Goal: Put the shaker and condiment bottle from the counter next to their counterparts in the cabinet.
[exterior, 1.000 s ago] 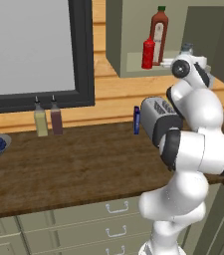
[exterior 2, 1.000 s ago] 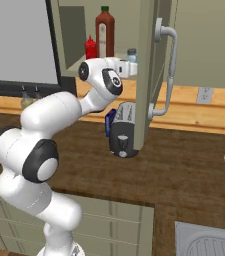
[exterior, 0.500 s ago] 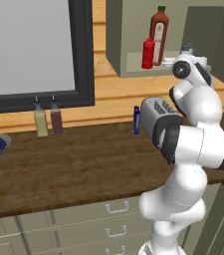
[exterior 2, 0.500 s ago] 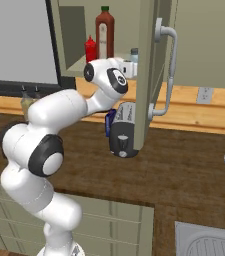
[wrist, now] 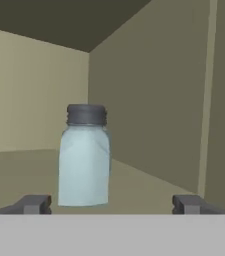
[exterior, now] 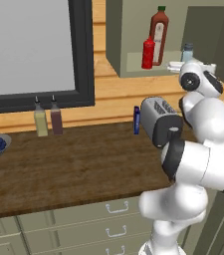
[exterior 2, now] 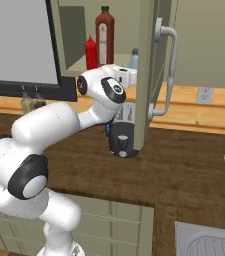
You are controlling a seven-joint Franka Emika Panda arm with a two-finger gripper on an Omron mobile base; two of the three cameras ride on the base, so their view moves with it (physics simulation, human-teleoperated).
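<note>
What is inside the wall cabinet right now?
On the cabinet shelf: a tall sauce bottle, the red condiment bottle beside it, and a shaker. The arm hides the shelf's right part.

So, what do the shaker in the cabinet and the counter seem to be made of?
The shaker looks like translucent pale blue-grey plastic or frosted glass, since its body is cloudy and softly shaded; which of the two I cannot tell. Its darker grey cap looks matte, perhaps plastic. The counter looks like dark brown wood with a dull finish: streaky grain lines run along it.

Even flat rendered light; soft shadows; slightly blurry.
</note>
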